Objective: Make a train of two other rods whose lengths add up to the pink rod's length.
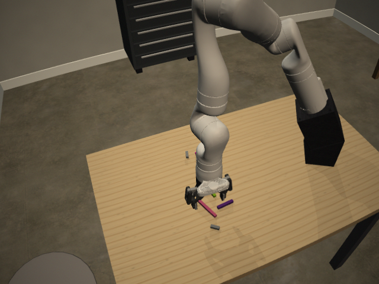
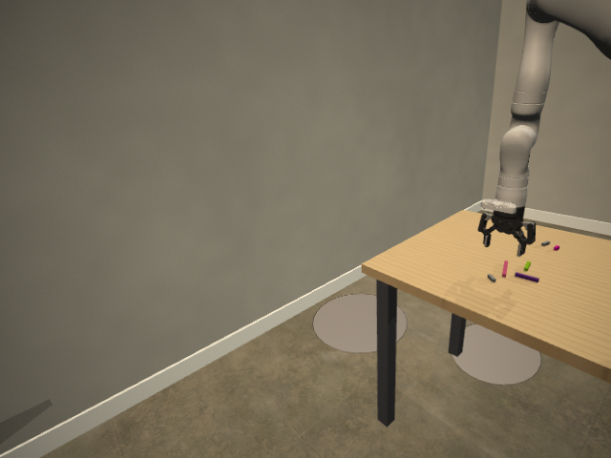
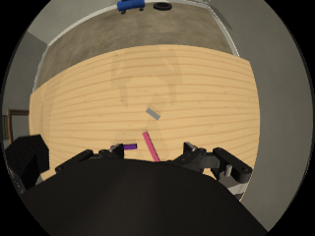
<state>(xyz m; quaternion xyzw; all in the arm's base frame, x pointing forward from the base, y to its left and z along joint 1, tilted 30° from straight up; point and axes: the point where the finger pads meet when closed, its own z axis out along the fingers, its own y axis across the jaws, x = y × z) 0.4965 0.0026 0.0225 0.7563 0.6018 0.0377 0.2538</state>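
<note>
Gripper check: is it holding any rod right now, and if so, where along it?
Nothing is held. The gripper hangs open above the table, over the pink rod, fingers wide apart.
</note>
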